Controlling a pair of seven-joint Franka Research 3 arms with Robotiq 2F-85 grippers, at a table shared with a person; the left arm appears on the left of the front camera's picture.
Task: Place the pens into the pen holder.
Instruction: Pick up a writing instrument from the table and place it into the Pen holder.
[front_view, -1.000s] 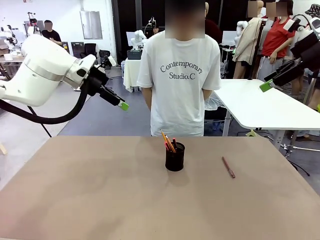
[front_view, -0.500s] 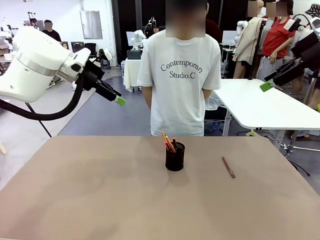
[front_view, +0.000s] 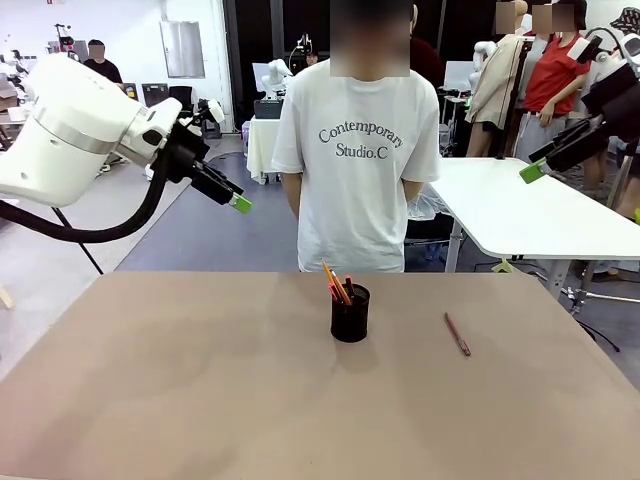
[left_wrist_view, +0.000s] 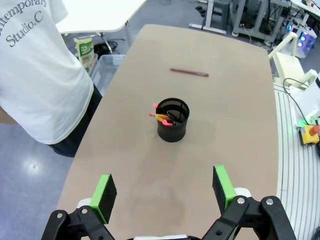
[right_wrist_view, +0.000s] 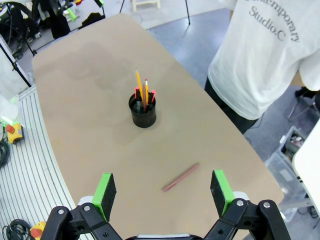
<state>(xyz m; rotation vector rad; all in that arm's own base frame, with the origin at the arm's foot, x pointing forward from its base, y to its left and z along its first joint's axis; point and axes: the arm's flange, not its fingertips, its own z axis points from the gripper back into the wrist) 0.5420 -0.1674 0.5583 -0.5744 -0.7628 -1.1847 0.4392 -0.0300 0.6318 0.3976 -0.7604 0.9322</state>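
1. The left gripper (front_view: 238, 203) hangs high over the floor beyond the table's (front_view: 150, 400) far left edge, well apart from everything on it. Its jaws stand spread wide with nothing between them.
2. The left half of the table and its whole near side are bare, giving open room to move; the left edge runs free with only floor beside it.
3. The pen holder (front_view: 350, 315) stands upright at mid-table, nearer the far edge. The orange-yellow pencil (front_view: 333, 280) and the black pen with red ends (front_view: 347, 287) stand in it, leaning left. In the left wrist view the holder (left_wrist_view: 172, 125) sits ahead of the left gripper (left_wrist_view: 164, 192), in line with the gap between the fingers (left_wrist_view: 105, 194) and well apart from them.
4. A person (front_view: 360, 150) stands just behind the far edge, straight behind the holder. The white shirt reads "Contemporary Studio.C".
5. The reddish-brown pen (front_view: 457, 334) lies flat on the table, right of the holder and apart from it, with bare surface all around. In the right wrist view this pen (right_wrist_view: 181, 177) lies between the holder (right_wrist_view: 143, 112) and the right gripper (right_wrist_view: 162, 191), nearer the gripper, touching neither.
6. The right gripper (front_view: 532, 172) hangs high past the far right corner, over a white side table (front_view: 520, 215). Its jaws are spread wide and empty.
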